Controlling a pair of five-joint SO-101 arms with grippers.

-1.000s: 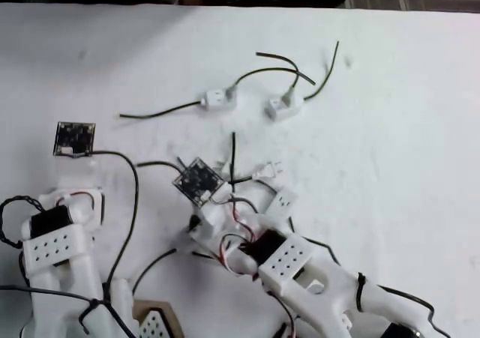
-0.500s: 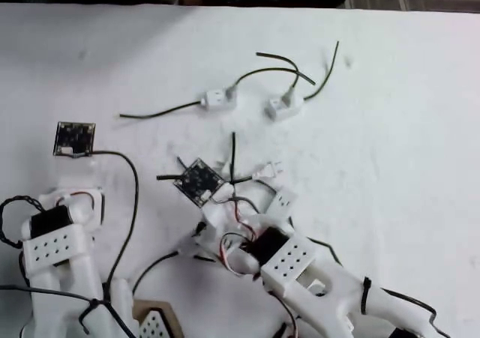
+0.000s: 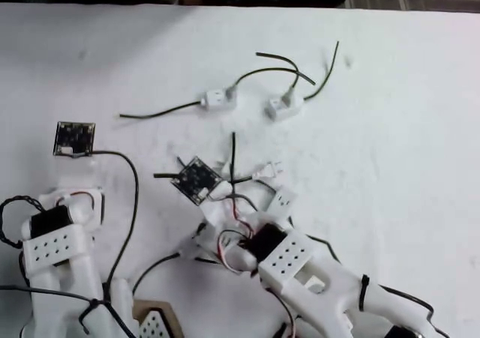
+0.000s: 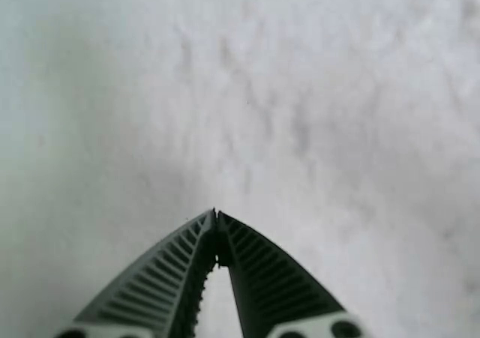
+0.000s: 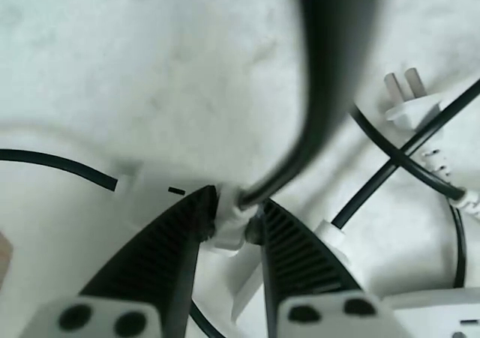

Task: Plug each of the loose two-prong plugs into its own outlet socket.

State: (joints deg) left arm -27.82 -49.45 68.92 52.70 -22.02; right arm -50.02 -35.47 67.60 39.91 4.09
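Note:
My right gripper is shut on a white plug whose black cord rises past the camera. In the high view this gripper sits low at the table's centre, beside a white outlet socket. A loose two-prong plug lies just beyond it, and the right wrist view shows that plug's prongs. Two more white sockets with dark cords lie farther back. My left gripper is shut on nothing, over bare white table.
The left arm stands at the table's front left, its black cable curving across the surface. Loose dark cords trail around the far sockets. Crossing cords lie close to the held plug. The table's right side is bare.
The right arm has shifted slightly left and back with the plug in its grip. The loose cord end beside it has moved with it. The left arm has stayed still.

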